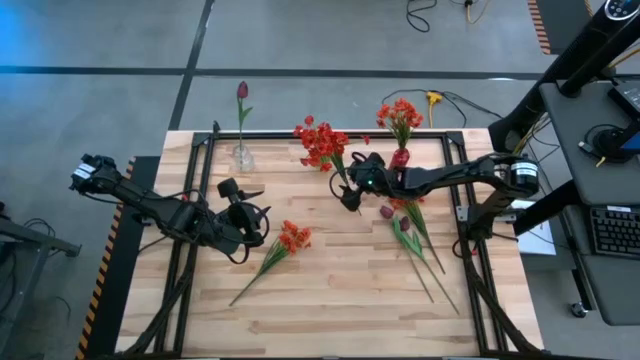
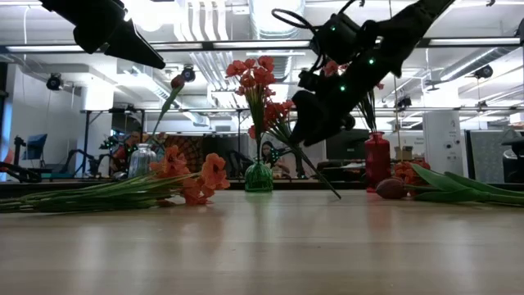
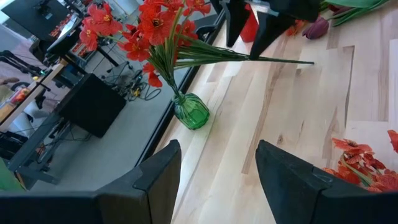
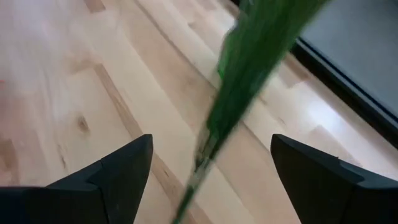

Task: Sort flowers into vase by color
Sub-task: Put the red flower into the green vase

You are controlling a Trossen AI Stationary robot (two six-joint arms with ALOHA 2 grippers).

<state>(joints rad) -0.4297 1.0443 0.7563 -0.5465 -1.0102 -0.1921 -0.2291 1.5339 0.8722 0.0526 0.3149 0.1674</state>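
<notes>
A red flower (image 3: 155,25) slants with its bloom among the red blooms in the green vase (image 3: 191,111), its thin stem (image 3: 280,61) running out over the table. My right gripper (image 1: 352,196) is open, with a finger on either side of that stem (image 4: 214,134) and a gap on both sides. An orange flower (image 1: 285,245) lies flat on the table beside my left gripper (image 1: 246,216), which is open and holds nothing. Maroon tulips (image 1: 405,228) lie on the table near the right arm.
A clear glass vase (image 1: 242,157) holds one maroon tulip near the far edge. A red vase (image 1: 400,157) holds orange blooms, close behind the right arm. The table's nearest strip (image 1: 330,310) is bare wood. Cables and a desk lie beyond the table.
</notes>
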